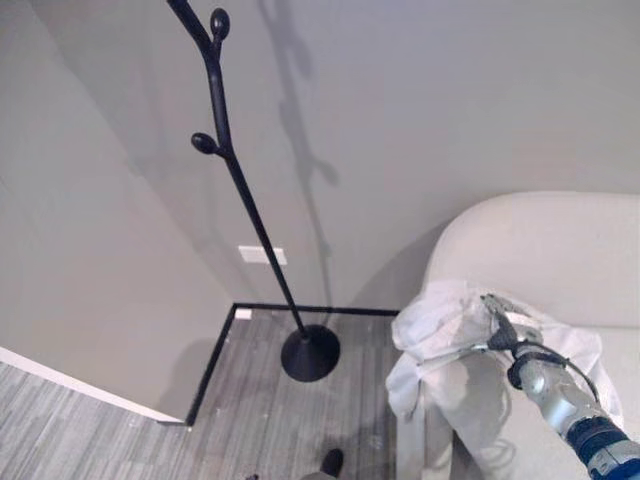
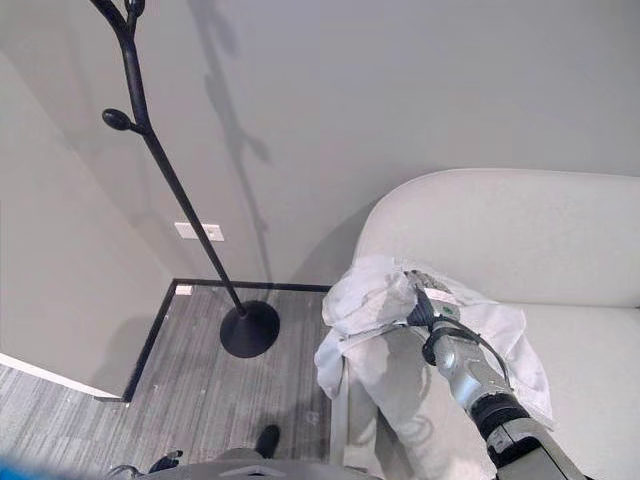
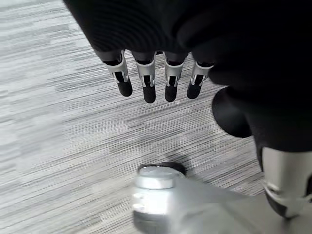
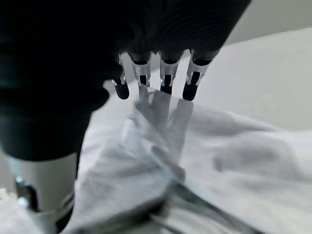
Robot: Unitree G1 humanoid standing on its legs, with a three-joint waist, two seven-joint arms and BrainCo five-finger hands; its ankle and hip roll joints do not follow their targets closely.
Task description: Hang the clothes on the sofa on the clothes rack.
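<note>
A white garment [image 2: 400, 300] lies crumpled over the sofa [image 2: 520, 240] arm's front edge. The right hand [image 4: 156, 80] reaches it, fingers extended, touching cloth. The left hand [image 3: 151, 80] hangs relaxed above floor. The clothes rack [image 1: 235, 190] stands in the corner.

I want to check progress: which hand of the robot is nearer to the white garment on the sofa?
Right. The right hand reaches onto the white garment draped over the sofa arm; the left hand hangs over the floor, away from it.
</note>
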